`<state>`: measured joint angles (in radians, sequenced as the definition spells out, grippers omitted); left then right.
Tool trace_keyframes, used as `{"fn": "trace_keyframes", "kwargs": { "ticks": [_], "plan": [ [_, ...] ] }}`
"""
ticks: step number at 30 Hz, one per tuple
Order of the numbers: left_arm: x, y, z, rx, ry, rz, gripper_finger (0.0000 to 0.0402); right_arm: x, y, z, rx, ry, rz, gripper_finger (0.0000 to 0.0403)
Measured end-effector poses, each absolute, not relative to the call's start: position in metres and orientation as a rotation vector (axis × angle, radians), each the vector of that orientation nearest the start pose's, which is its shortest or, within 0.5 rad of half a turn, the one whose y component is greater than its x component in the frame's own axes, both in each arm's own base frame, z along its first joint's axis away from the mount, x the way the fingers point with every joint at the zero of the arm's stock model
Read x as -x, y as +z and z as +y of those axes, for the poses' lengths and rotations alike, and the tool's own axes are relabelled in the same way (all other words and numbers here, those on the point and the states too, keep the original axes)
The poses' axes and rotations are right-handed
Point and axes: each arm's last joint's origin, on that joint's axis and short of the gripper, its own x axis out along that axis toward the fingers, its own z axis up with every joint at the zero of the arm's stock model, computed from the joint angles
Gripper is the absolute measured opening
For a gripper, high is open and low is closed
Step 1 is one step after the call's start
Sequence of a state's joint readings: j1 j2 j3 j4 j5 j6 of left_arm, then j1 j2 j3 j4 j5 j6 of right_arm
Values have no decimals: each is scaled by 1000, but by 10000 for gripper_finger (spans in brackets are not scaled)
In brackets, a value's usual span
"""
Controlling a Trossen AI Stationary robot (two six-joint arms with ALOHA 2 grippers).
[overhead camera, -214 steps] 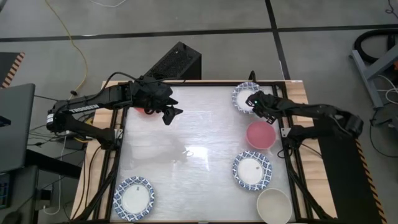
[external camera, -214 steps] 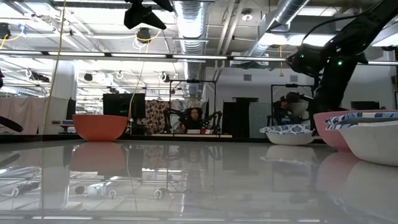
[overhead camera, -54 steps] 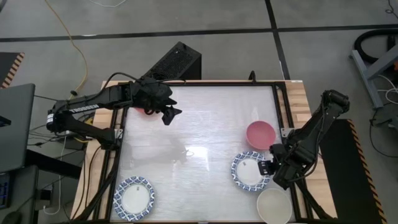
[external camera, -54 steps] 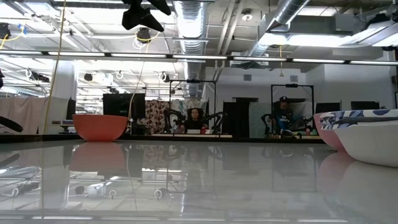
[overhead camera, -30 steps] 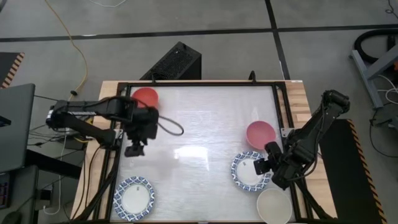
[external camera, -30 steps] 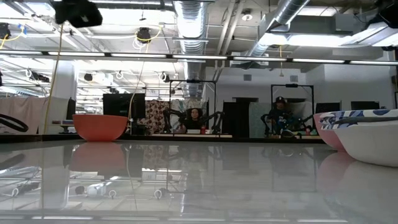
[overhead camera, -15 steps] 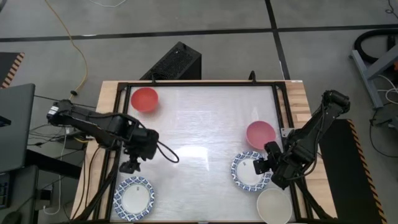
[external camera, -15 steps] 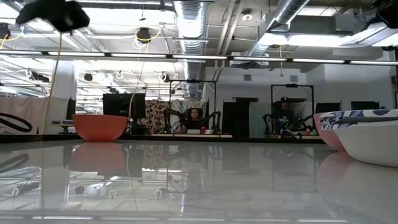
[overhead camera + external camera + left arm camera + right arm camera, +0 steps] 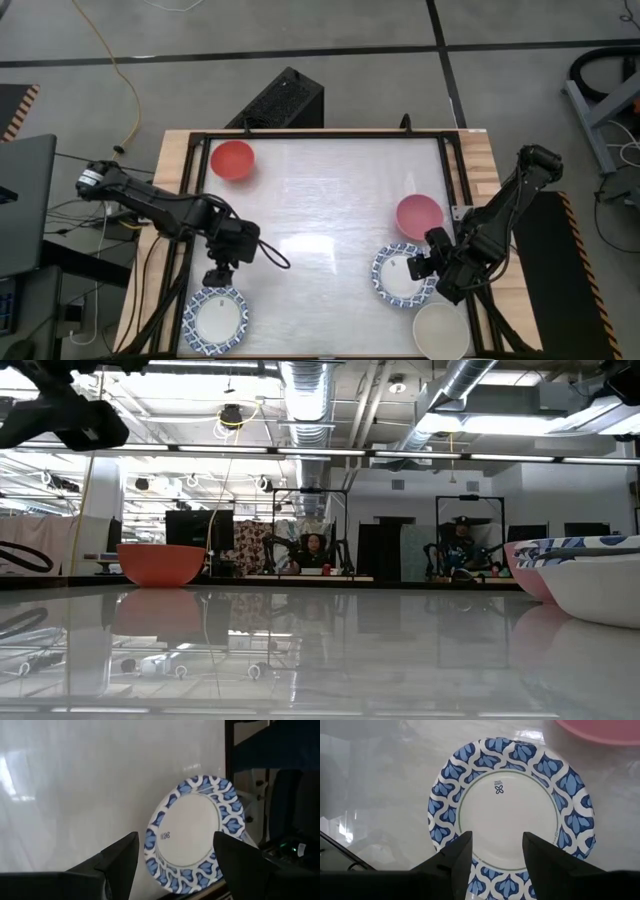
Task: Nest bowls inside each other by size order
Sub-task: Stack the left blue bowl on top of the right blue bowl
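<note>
From above, the left end effector (image 9: 217, 277) hangs just beside the blue-rimmed bowl (image 9: 215, 319) at the table's (image 9: 320, 200) near-left corner, its fingers spread and holding nothing. The right end effector (image 9: 420, 268) sits at the edge of a second blue-rimmed bowl (image 9: 400, 276) near the right edge, also spread and empty; a pink bowl (image 9: 418, 215) lies just beyond it, a cream bowl (image 9: 440, 331) at the near-right corner, and a red bowl (image 9: 232, 159) at the far-left corner. The left arm reaches in from the left edge; the right arm folds back over the right edge. At table height, the red bowl (image 9: 160, 564) stands far off on the glossy white top, with pendant lights behind. The left wrist view shows its bowl (image 9: 194, 835) ahead between parted fingers (image 9: 117, 860). The right wrist view shows its bowl (image 9: 511, 812) directly below parted fingers (image 9: 454, 854).
</note>
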<state>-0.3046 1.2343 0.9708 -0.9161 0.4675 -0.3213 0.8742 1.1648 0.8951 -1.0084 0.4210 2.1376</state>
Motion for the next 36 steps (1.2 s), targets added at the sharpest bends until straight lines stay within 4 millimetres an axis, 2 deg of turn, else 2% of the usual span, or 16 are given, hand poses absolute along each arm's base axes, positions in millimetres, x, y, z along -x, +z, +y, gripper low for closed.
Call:
{"fn": "trace_keyframes", "kwargs": {
  "ticks": [25,27,36],
  "plan": [
    [-204,255,-100,257,-441,1267,245,-134,248,142,-1100,-720,878,194],
    [-204,251,-101,264,-447,1262,245,-134,248,142,-1097,-718,879,194],
    [-194,210,-99,342,-446,1347,245,-134,248,142,-1095,-715,880,194]
  ]
}}
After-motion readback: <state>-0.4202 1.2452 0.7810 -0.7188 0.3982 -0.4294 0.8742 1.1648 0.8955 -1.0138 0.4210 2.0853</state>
